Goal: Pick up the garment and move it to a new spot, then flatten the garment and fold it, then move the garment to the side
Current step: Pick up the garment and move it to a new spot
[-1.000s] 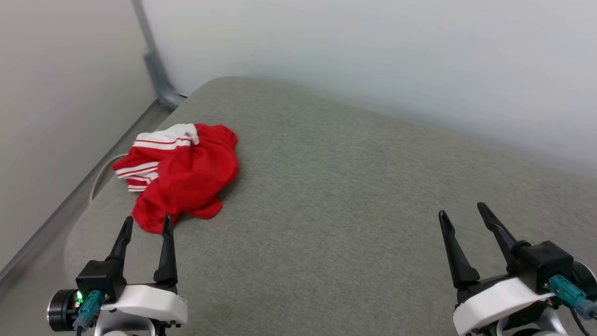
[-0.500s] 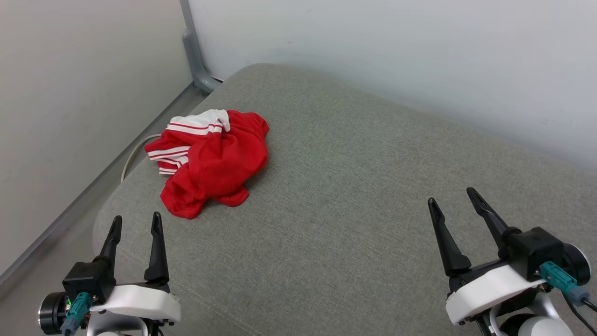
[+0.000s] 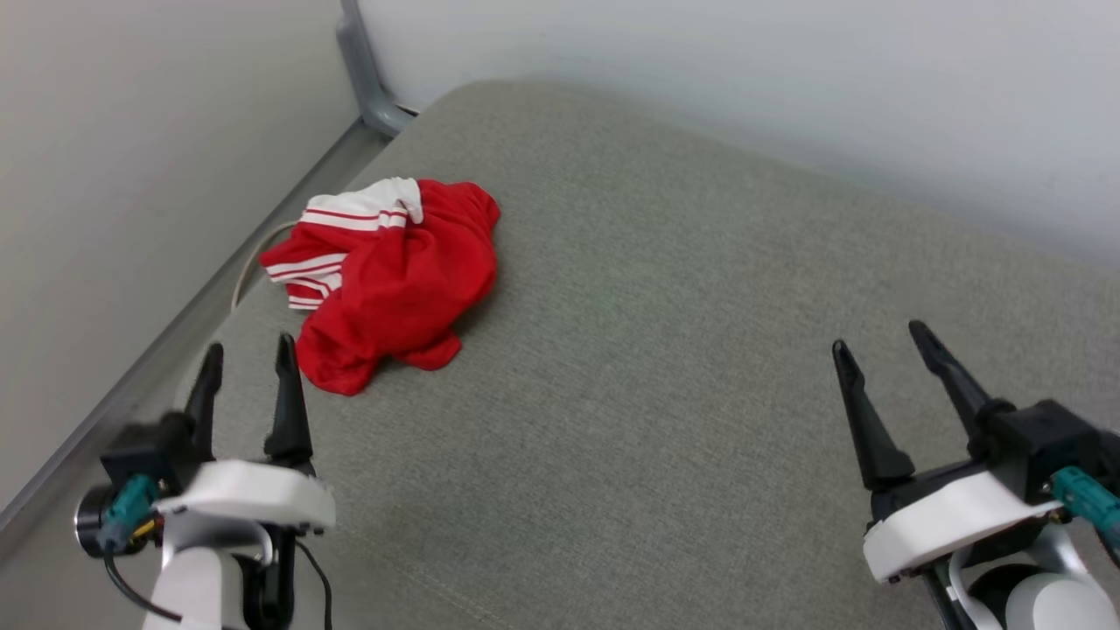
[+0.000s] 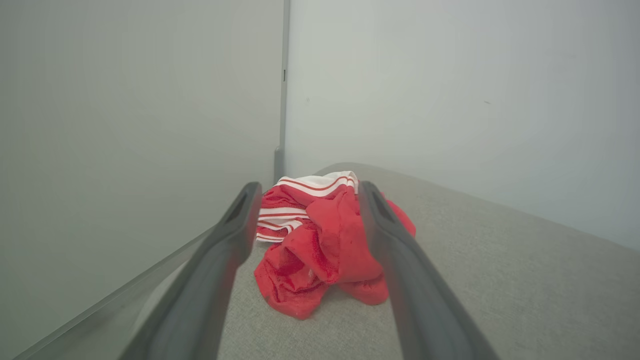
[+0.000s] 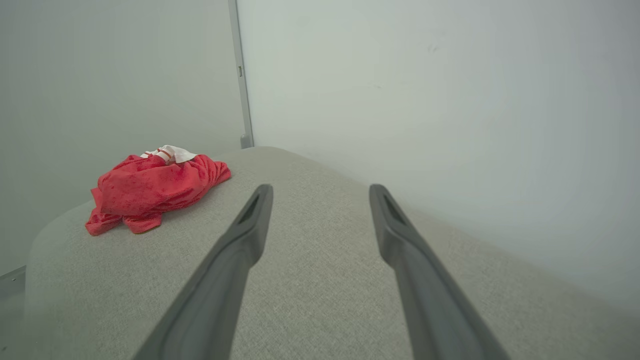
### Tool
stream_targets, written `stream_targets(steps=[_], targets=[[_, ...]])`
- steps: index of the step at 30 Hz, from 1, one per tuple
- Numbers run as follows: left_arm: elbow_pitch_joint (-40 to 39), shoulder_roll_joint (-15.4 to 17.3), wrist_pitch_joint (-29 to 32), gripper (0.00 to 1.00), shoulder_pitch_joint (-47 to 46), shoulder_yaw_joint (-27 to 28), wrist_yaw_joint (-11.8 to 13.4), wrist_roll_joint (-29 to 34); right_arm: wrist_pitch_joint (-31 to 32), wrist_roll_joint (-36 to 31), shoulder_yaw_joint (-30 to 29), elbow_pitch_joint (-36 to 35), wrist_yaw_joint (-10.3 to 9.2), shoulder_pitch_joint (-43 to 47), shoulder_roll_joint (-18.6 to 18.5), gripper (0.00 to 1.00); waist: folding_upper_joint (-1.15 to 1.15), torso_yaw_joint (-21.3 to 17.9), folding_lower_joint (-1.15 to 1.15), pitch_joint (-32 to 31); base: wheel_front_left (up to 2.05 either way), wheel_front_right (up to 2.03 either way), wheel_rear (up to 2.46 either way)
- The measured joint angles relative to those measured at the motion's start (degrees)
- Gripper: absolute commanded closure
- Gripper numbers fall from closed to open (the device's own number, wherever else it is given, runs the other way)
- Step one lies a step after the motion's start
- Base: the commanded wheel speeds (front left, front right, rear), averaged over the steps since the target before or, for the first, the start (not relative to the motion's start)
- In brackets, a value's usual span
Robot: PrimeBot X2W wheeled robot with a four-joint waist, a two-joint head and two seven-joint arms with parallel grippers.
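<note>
Head view: one garment (image 3: 394, 280), bright red with white sleeves and red-and-white striped trim, lies crumpled in a heap on the far-left part of a gray fabric cushion (image 3: 665, 350), near its left edge. One pale cable (image 3: 249, 271) loops just off that edge beside the sleeves, and one gray post (image 3: 354, 52) runs up the wall corner beyond. Two grippers in frame. The left gripper (image 3: 248, 346), lower left and slightly blurred, has its two dark fingers spread with nothing between them; the tips are near the heap's near hem, not touching. The right gripper (image 3: 878, 337), lower right, also has two fingers spread and nothing held, well apart from the garment. One teal connector sits on each wrist, left (image 3: 131, 507) and right (image 3: 1081, 494); any marking on them is too small to read. Left wrist view: the left gripper (image 4: 310, 187) points at the garment (image 4: 320, 250), which is seen through the gap between the two parted fingers (image 4: 220, 260), lying beyond the tips on the cushion (image 4: 500, 280), striped sleeves at the far left side of the heap. Right wrist view: the right gripper (image 5: 321, 187), two fingers wide apart over bare cushion (image 5: 320, 300); the garment (image 5: 150, 192) lies far off to the left by the cushion's rounded corner.
</note>
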Motion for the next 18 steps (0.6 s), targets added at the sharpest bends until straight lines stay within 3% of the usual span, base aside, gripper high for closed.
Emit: stream_targets(steps=[7, 18], targets=[[7.4, 2.2, 4.9, 0.0, -10.7, -0.1, -0.8, -5.1, 1.4, -0.8, -0.1, -2.5, 0.0, -2.7, -1.6, 0.0, 0.0, -2.9, 0.0, 5.2, 0.0, 0.0, 0.0], [17.9, 12.6, 19.2, 0.0, -26.0, -1.1, -1.3, -13.4, 1.8, -1.5, -0.4, -4.4, 0.0, -6.0, -1.8, 0.0, 0.0, -9.3, 0.01, 14.2, 0.0, 0.0, 0.0]])
